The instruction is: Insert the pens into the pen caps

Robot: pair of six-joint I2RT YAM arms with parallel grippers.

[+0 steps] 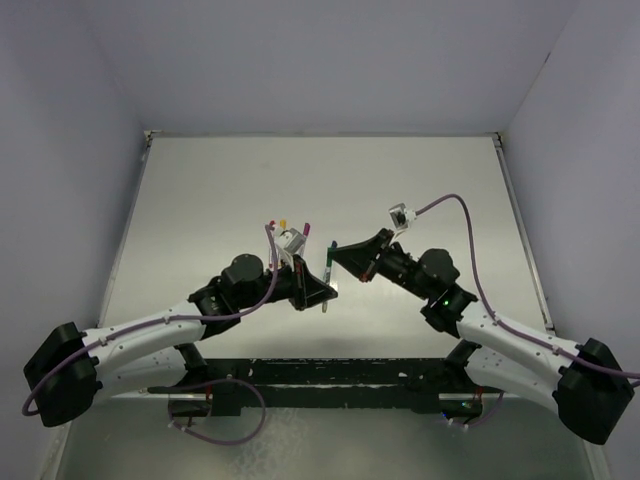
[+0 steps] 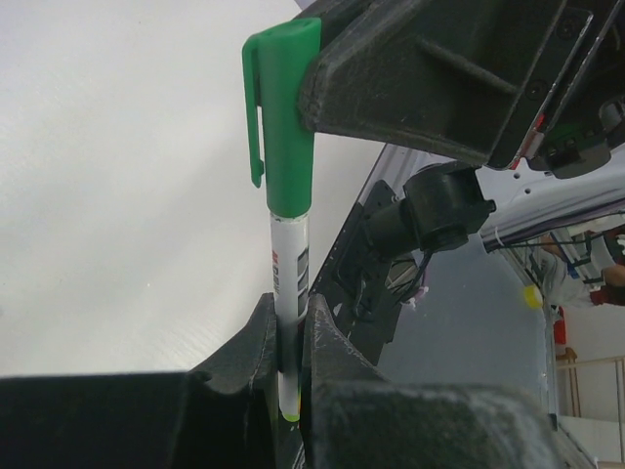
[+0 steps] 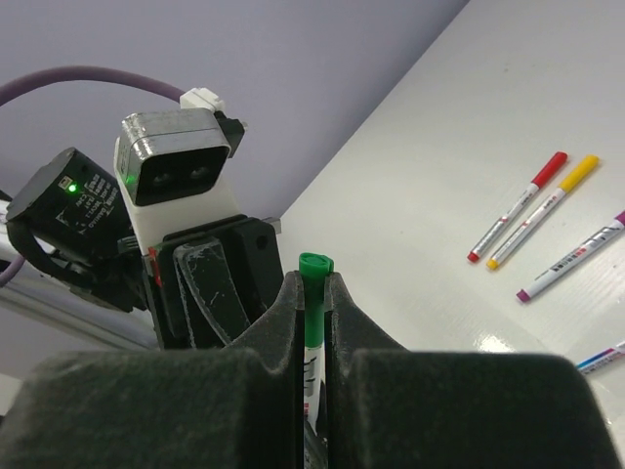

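A white pen (image 2: pixel 290 256) stands upright between my two grippers, above the table, with a green pen cap (image 2: pixel 289 117) over its upper end. My left gripper (image 2: pixel 290 318) is shut on the pen's lower barrel, and the pen's green end shows just below the fingers. My right gripper (image 3: pixel 312 283) is shut on the green pen cap (image 3: pixel 314 266). In the top view the pen (image 1: pixel 328 272) hangs mid-table between the left gripper (image 1: pixel 323 293) and the right gripper (image 1: pixel 335 250).
Several other pens lie on the table beyond the grippers: red (image 3: pixel 518 207), yellow (image 3: pixel 544 212), purple (image 3: pixel 576 259) and blue (image 3: pixel 601 359), each wearing its coloured cap. The left arm's wrist camera (image 3: pixel 178 176) sits close behind the held pen.
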